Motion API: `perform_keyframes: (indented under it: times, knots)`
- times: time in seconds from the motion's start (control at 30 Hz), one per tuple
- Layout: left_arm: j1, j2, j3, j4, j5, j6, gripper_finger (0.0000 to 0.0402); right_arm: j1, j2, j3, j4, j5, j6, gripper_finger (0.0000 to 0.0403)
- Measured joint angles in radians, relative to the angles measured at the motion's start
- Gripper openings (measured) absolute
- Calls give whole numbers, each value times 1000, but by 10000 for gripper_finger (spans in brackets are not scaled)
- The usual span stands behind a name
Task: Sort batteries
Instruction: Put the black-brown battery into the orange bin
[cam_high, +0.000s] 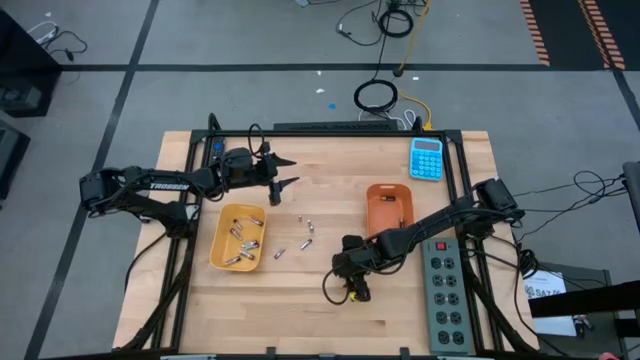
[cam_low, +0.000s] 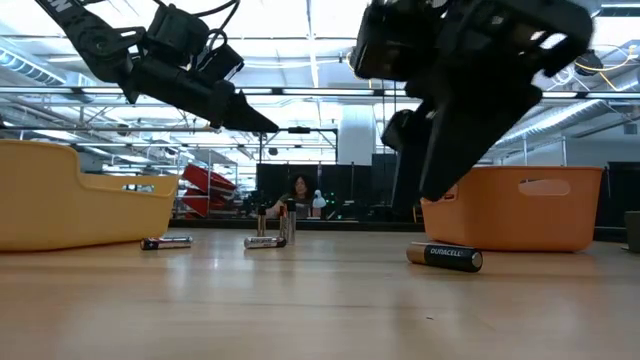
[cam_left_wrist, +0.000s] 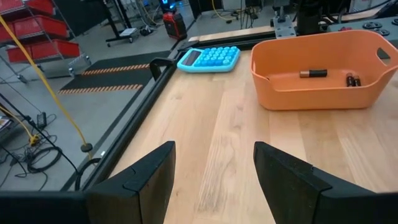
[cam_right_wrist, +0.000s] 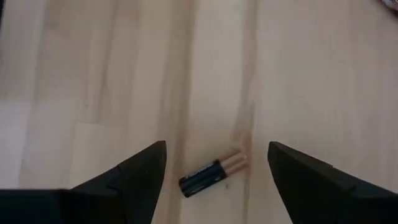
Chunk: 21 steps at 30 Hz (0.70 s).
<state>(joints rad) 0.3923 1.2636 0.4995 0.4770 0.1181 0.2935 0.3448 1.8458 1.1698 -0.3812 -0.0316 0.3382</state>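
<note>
Right gripper (cam_right_wrist: 214, 171) hovers fingers spread directly over a lone black-and-copper cylindrical battery (cam_right_wrist: 213, 174) on the wooden table (cam_high: 300, 310), near the orange plastic tray (cam_high: 390, 208). Step in hand: pick approach. Next likely needs descent, fingers straddling the battery. Left gripper (cam_high: 287, 171) waits released above the yellow plastic tray (cam_high: 238, 238); loose silvery batteries (cam_high: 305, 232) lie between trays.

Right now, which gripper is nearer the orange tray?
Right. The right gripper hangs open over a loose battery, just in front of the orange tray. The left gripper, also open, is across the table beyond the yellow tray.
</note>
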Motion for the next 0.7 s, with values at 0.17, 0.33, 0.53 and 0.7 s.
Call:
perform_keyframes:
  times: [0.17,0.33,0.53,0.7]
  knots:
    - [0,0,0,0,0,0,228,15,0,0,-15,4,150,272]
    - [0,0,0,0,0,0,228,16,35,0,-15,11,290,272]
    - [0,0,0,0,0,0,228,17,63,0,-15,6,356,272]
    - [0,0,0,0,0,0,228,18,63,0,-55,58,427,264]
